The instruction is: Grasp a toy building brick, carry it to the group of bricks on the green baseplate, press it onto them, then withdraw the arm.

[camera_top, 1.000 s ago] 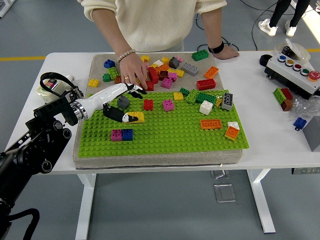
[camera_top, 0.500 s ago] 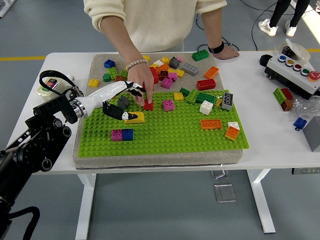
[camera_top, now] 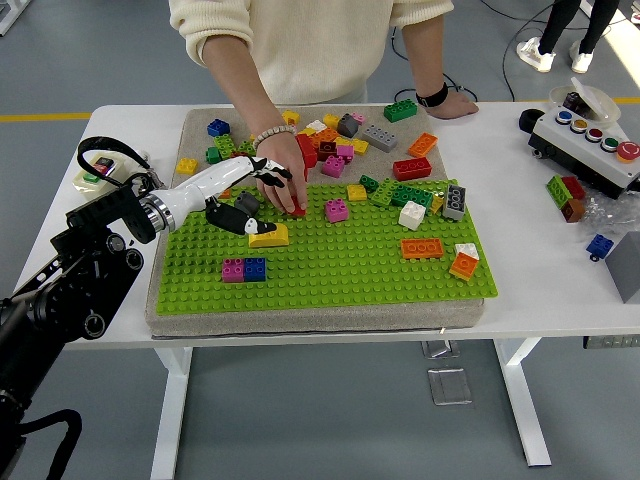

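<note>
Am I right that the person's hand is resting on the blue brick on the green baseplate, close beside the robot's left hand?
Not quite: in the head view the person's hand rests on a red brick, not a blue one. It does sit on the green baseplate, close beside the robot's left hand.

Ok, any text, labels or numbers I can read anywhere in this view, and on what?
No text is readable in this view.
Button box: coloured buttons, any labels too small to read.
Tape roll: small coloured mark, too blurred to read.
Bricks on the baseplate: no print visible.
Wristwatch: face not legible.
</note>
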You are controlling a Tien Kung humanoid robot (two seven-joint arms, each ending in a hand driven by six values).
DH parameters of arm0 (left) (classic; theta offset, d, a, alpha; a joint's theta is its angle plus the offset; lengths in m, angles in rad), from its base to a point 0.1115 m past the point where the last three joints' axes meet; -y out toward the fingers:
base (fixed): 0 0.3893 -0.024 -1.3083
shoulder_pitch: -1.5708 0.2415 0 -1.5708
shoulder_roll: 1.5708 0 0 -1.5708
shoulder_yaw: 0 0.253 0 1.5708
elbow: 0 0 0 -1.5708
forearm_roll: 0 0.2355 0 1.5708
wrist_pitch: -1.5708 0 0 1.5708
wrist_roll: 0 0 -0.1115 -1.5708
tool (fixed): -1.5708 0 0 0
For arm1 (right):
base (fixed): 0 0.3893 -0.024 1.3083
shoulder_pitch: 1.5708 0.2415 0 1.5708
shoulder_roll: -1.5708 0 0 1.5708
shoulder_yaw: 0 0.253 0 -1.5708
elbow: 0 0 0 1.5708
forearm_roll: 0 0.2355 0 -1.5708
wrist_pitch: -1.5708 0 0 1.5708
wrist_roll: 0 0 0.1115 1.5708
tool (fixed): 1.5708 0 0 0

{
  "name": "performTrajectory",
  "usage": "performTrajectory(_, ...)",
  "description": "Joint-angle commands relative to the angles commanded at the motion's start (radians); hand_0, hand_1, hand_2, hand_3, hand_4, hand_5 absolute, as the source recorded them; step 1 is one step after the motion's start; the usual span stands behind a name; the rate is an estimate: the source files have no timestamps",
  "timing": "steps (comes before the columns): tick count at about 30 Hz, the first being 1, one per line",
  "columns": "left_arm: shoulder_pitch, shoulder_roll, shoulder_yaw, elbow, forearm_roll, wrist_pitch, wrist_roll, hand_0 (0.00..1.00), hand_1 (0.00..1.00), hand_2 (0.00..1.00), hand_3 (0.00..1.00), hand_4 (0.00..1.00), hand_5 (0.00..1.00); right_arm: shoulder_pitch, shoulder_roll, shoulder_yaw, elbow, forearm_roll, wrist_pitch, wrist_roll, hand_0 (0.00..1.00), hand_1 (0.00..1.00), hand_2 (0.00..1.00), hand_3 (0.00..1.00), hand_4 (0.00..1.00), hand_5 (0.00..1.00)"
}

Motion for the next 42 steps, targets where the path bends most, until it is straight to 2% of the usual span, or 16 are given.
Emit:
performTrajectory(1,-0.001,-0.001,-0.001,0.001,-0.002,0.003,0.000,0.840,0.751,0.693,0.761,0.836,0.055,0.000,0.000,0.000,0.000,-0.001,0.001,0.000,0.729,0.660,0.706,0.579,0.915,0.501)
performTrajectory(2,-0.003,-0.001,-0.002,0.002,-0.003,0.005,0.000,0.834,0.742,0.665,0.739,0.790,0.029,0.001,-0.001,0.001,0.000,-0.001,0.001,-0.001,0.730,0.661,0.706,0.582,0.916,0.501)
performTrajectory(7,-0.005,0.000,-0.007,0.002,-0.005,0.008,-0.001,0.834,0.742,0.665,0.739,0.790,0.029,0.003,-0.002,0.003,0.000,0.000,-0.001,-0.001,0.730,0.661,0.706,0.582,0.916,0.501)
performTrajectory(8,-0.005,0.000,-0.007,0.002,-0.005,0.008,-0.001,0.832,0.742,0.656,0.722,0.763,0.023,0.004,-0.001,0.003,0.000,-0.001,-0.001,0.000,0.730,0.661,0.706,0.583,0.917,0.502)
performTrajectory(13,-0.003,-0.002,-0.012,0.007,-0.003,0.005,-0.001,0.832,0.742,0.656,0.722,0.763,0.023,0.004,0.000,0.002,0.000,0.001,-0.005,0.004,0.730,0.661,0.706,0.583,0.917,0.502)
performTrajectory(14,-0.002,-0.002,-0.013,0.008,-0.002,0.003,-0.001,0.834,0.744,0.676,0.754,0.806,0.038,0.004,0.001,0.002,0.000,0.001,-0.005,0.004,0.730,0.661,0.707,0.585,0.918,0.502)
performTrajectory(25,-0.004,-0.004,-0.014,0.028,-0.001,0.006,-0.001,0.831,0.744,0.677,0.742,0.795,0.036,0.005,0.001,-0.005,0.000,0.001,-0.008,0.005,0.730,0.661,0.707,0.585,0.918,0.501)
performTrajectory(26,-0.003,-0.005,-0.012,0.032,-0.002,0.010,-0.002,0.811,0.716,0.596,0.646,0.651,0.002,0.005,0.002,-0.006,0.000,0.001,-0.009,0.006,0.730,0.662,0.707,0.585,0.919,0.502)
performTrajectory(31,-0.002,-0.006,-0.010,0.040,-0.003,0.020,-0.007,0.811,0.716,0.596,0.646,0.651,0.002,0.005,0.003,-0.010,0.000,0.000,-0.010,0.006,0.730,0.662,0.707,0.585,0.919,0.502)
performTrajectory(32,-0.002,-0.005,-0.010,0.041,-0.003,0.023,-0.008,0.796,0.691,0.577,0.591,0.583,0.002,0.005,0.003,-0.012,0.000,0.000,-0.010,0.006,0.730,0.662,0.708,0.585,0.919,0.501)
performTrajectory(42,-0.002,-0.005,-0.015,0.047,0.005,0.021,-0.018,0.782,0.670,0.571,0.568,0.557,0.002,0.006,0.004,-0.019,0.000,0.000,-0.014,0.005,0.730,0.662,0.708,0.585,0.919,0.501)
